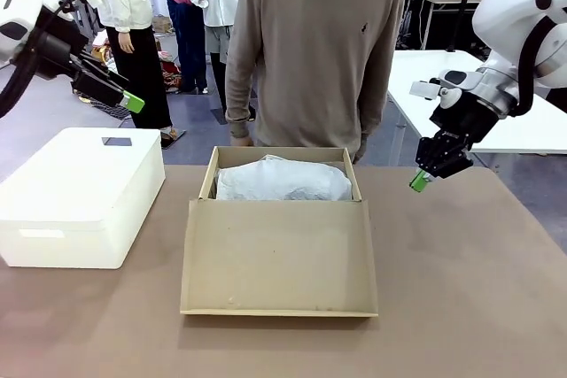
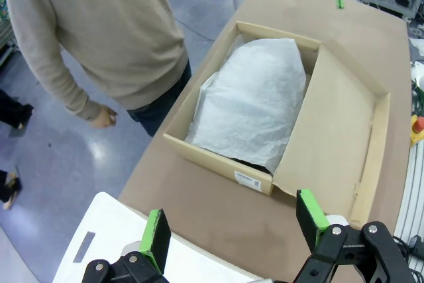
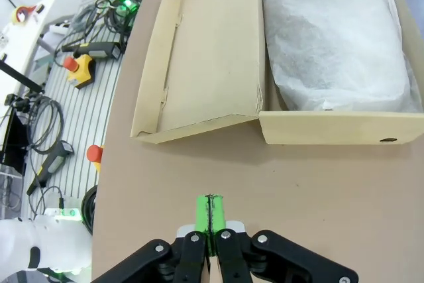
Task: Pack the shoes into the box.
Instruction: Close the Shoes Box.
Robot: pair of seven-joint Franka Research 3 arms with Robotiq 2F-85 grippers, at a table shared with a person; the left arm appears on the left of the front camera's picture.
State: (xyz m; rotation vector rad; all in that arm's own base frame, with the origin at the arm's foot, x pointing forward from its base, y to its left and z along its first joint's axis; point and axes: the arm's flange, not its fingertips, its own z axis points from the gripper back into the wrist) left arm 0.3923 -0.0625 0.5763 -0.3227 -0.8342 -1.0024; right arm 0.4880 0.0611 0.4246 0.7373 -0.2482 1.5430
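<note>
Plain brown cardboard shoebox (image 1: pixel 210 174) sits open mid-table, toward the far edge. Attached flap lid (image 1: pixel 279 254) is folded out flat on the table (image 1: pixel 461 289) on the near side. Inside, crumpled white tissue paper (image 1: pixel 283 179) is mounded up and covers the contents. Small white label (image 2: pixel 248 178) on one end wall.
</note>
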